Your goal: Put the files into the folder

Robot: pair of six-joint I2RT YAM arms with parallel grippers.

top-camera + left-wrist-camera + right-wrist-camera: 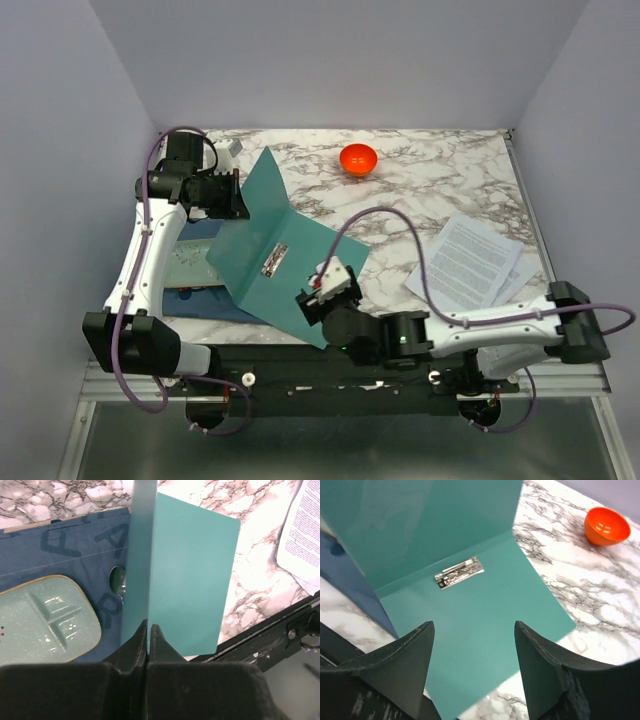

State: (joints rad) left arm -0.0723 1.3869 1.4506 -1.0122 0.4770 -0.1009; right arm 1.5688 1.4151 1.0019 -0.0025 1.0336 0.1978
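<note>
The teal-green folder (285, 270) lies open left of the table's middle, one cover flat and the other raised upright. My left gripper (240, 200) is shut on the edge of that raised cover (190, 570), its jaws (149, 626) pinched tight on the thin sheet. A small metal clip (459, 572) sits near the fold inside the folder (480, 610). My right gripper (474, 627) hovers open well above the flat cover's near edge (325, 290), with nothing between its fingers. The files (470, 262), white printed sheets, lie on the marble at the right (305, 535), apart from both grippers.
An orange bowl (358, 159) sits at the back centre of the marble table (450, 180). A pale green tray (45, 615) rests on a dark blue mat (75, 550) at the left, partly under the folder. The right arm's cable (400, 225) arches over the table's middle.
</note>
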